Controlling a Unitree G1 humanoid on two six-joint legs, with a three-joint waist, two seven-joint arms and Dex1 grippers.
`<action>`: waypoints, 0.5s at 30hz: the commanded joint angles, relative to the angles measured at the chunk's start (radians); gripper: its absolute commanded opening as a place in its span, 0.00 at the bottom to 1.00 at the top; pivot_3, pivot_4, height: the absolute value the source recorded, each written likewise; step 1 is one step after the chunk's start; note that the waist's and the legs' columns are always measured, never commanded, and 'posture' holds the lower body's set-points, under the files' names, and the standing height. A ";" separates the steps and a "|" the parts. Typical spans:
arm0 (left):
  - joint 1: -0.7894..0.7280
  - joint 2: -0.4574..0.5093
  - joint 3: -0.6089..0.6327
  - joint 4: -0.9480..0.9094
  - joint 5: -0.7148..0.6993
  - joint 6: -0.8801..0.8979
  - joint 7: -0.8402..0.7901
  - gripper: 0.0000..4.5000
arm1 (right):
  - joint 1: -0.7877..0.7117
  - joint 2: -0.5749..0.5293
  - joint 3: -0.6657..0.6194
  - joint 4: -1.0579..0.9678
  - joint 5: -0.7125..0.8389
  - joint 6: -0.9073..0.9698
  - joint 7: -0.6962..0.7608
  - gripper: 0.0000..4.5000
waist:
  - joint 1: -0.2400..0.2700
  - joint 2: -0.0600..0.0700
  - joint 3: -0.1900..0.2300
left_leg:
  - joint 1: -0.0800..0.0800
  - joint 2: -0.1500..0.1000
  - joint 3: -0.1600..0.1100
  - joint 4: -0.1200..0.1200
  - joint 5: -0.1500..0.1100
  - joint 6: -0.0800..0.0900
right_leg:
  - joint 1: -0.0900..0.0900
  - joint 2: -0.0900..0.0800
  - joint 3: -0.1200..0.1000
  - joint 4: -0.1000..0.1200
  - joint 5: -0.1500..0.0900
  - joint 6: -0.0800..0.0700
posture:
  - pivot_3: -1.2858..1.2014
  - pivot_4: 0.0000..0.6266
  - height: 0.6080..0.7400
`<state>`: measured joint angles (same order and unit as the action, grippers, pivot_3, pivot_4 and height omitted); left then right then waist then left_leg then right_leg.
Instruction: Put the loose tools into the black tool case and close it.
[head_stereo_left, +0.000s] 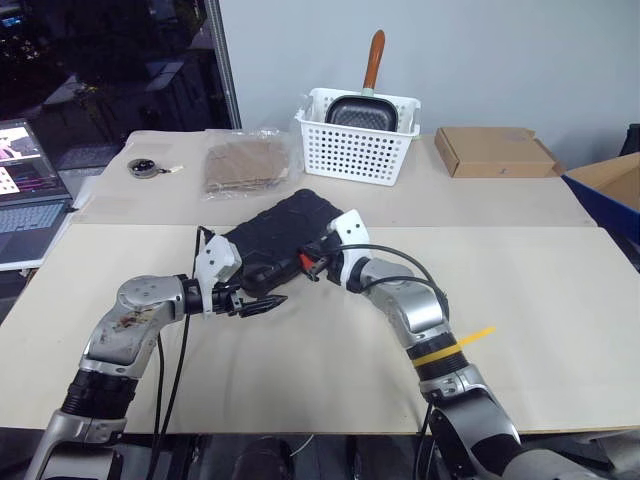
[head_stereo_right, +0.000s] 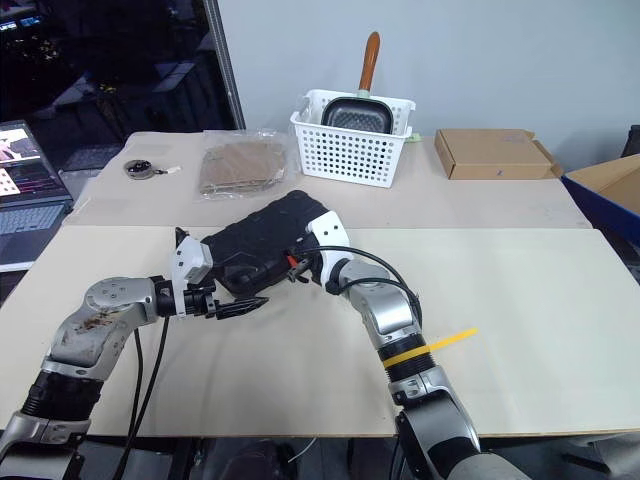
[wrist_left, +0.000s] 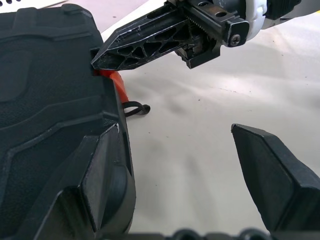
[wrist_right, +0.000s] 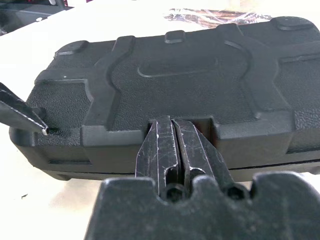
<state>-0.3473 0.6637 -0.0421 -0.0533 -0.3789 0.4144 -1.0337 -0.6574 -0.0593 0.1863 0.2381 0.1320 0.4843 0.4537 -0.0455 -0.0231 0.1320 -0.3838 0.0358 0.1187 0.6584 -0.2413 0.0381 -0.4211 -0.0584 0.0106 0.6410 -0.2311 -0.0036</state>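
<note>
Lying shut on the pale table (head_stereo_left: 520, 300), the black tool case (head_stereo_left: 285, 235) stretches between both grippers, with the white basket (head_stereo_left: 358, 140) well beyond it. At the case's near long edge, the right gripper (wrist_right: 172, 132) has its fingers pressed together, tips against the red-orange latch (head_stereo_left: 306, 261). The left gripper (head_stereo_left: 262, 303) stands spread wide at the case's near-left corner, one finger (wrist_left: 107, 200) alongside the shell, gripping nothing.
</note>
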 joint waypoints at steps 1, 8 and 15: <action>0.018 0.007 -0.012 0.005 0.009 0.027 0.000 0.86 | 0.010 0.004 0.012 0.025 -0.010 0.064 -0.006 0.01 | 0.000 0.000 0.000 | 0.000 0.000 0.000 0.000 0.000 0.000 | 0.000 0.000 0.000 0.000 0.000 0.000 | 0.52 0.24 1.00; 0.015 -0.001 -0.011 0.007 0.006 0.037 0.010 0.86 | 0.002 0.038 0.003 0.054 0.015 0.155 -0.005 0.01 | -0.001 0.000 -0.002 | 0.001 0.000 0.000 0.000 0.000 0.000 | 0.000 -0.001 0.001 0.000 0.000 0.000 | 0.52 0.24 1.00; 0.014 -0.008 -0.009 0.009 0.005 0.046 0.021 0.86 | 0.011 0.059 -0.025 0.051 0.033 0.207 -0.024 0.01 | -0.003 0.000 -0.005 | 0.003 0.001 0.000 -0.001 0.000 0.000 | 0.001 -0.002 0.001 0.000 0.000 -0.001 | 0.52 0.24 1.00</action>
<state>-0.3472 0.6595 -0.0402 -0.0535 -0.3791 0.4362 -1.0177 -0.6820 -0.0097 0.1471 0.2411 0.1619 0.6172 0.4368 -0.0481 -0.0233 0.1275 -0.3812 0.0366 0.1188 0.6571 -0.2414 0.0379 -0.4201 -0.0602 0.0119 0.6411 -0.2312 -0.0045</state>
